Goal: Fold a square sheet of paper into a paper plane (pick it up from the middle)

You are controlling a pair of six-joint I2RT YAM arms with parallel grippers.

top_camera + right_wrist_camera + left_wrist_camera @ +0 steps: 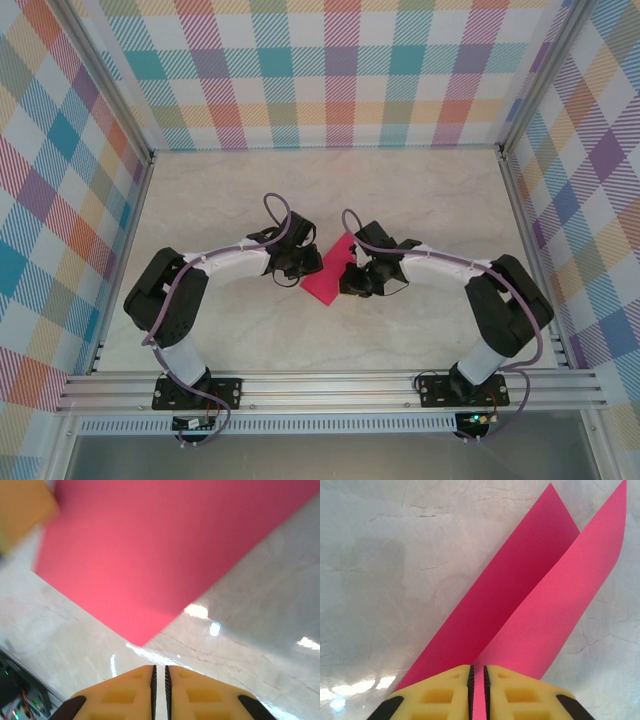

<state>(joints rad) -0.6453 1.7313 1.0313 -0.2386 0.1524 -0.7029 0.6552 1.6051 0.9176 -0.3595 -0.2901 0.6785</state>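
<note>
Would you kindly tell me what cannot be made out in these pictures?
Top view: the left gripper and right gripper cover much of the magenta-pink paper sheet; its creases are too small to read.
Left wrist view: one flap's far tip is cut off by the top edge.
Right wrist view: a blurred orange-yellow shape, upper left, is unidentifiable.

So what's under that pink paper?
The pale marbled table shows all around the pink paper; whatever lies directly beneath it is covered. None of the paper is pinched in the left hand.
</note>
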